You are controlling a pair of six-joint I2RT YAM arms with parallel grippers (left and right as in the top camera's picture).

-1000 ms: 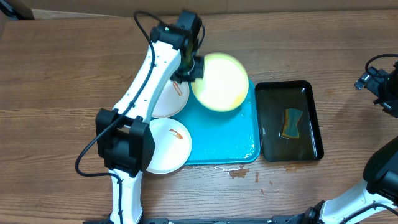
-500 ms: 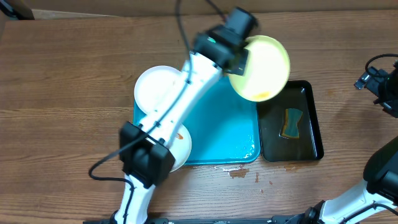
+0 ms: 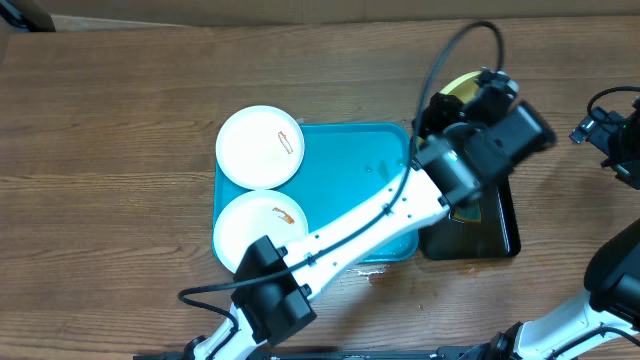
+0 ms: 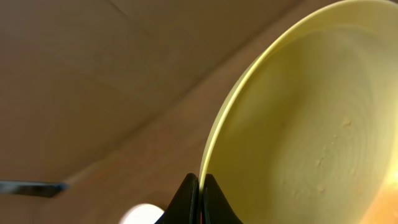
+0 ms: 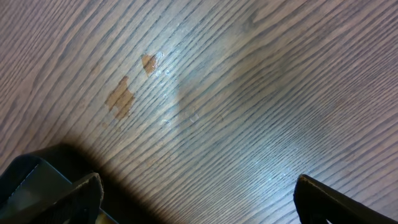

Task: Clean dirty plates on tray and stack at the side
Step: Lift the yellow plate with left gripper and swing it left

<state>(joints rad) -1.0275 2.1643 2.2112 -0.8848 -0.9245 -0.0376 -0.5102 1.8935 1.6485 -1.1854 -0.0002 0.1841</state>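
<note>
My left gripper point(image 4: 200, 186) is shut on the rim of the lime-green plate point(image 4: 311, 124), which is tilted on edge. In the overhead view the left arm reaches across to the black tray, and only a sliver of that plate point(image 3: 456, 85) shows beside the gripper point(image 3: 478, 100). Two white plates with small brown-orange smears, one at the back point(image 3: 260, 147) and one at the front point(image 3: 258, 232), lie on the left side of the turquoise tray point(image 3: 350, 190), overhanging its edge. My right gripper point(image 5: 199, 199) is open and empty above bare wood.
The narrow black tray point(image 3: 505, 225) stands right of the turquoise tray, partly under my left arm. Brown wet stains mark the wood near the front point(image 3: 385, 277) and below the right gripper point(image 5: 121, 99). The right arm point(image 3: 612, 130) is at the table's right edge.
My left arm has swung right with the lime-green plate, from over the turquoise tray's back to above the black tray. Both white plates are now uncovered. The right arm has not moved.
</note>
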